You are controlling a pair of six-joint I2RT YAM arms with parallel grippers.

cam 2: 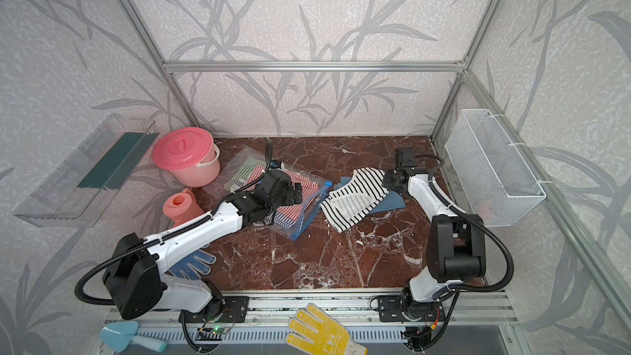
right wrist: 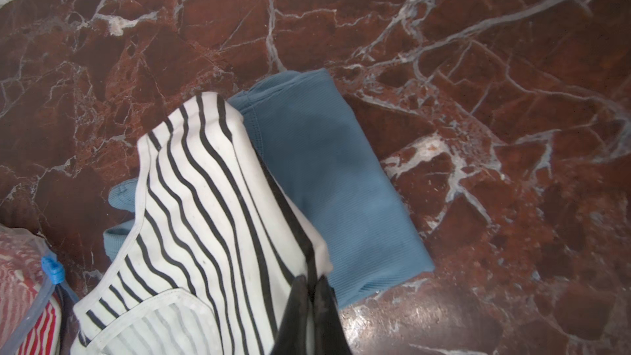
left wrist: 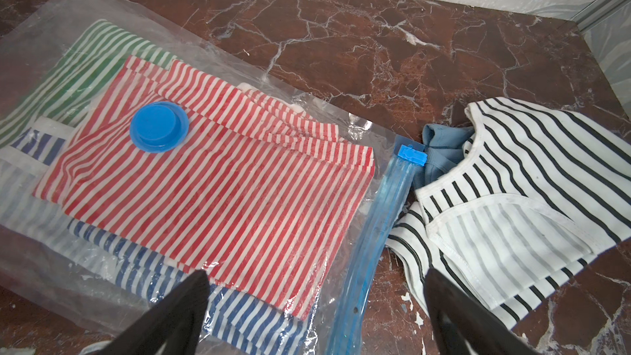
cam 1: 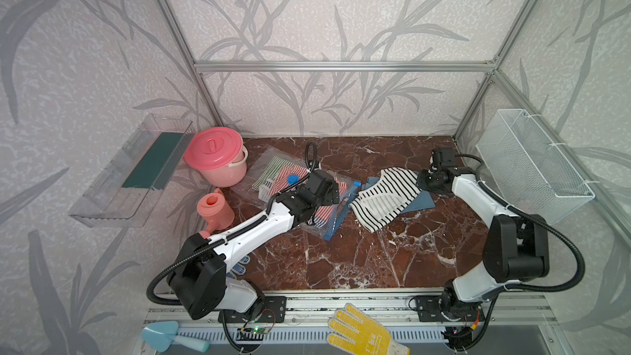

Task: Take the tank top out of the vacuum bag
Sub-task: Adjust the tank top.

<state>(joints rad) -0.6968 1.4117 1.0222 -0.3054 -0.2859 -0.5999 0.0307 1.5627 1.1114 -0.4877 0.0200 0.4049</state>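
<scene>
Between the clenched tips of your right gripper [right wrist: 309, 283] sits the top [right wrist: 205, 199], so lift before dragging it off the blue garment, left gripper [left wrist: 316, 278] hanging open above the bag.

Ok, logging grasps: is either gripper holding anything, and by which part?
The right gripper pinches the striped tank top by its edge beside the blue garment. The left gripper is open, holding nothing.

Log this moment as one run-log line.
left gripper: open, over vacuum bag | right gripper: shut on tank top | tank top: outside bag, lying on blue garment | bag: other striped clothes inside
</scene>
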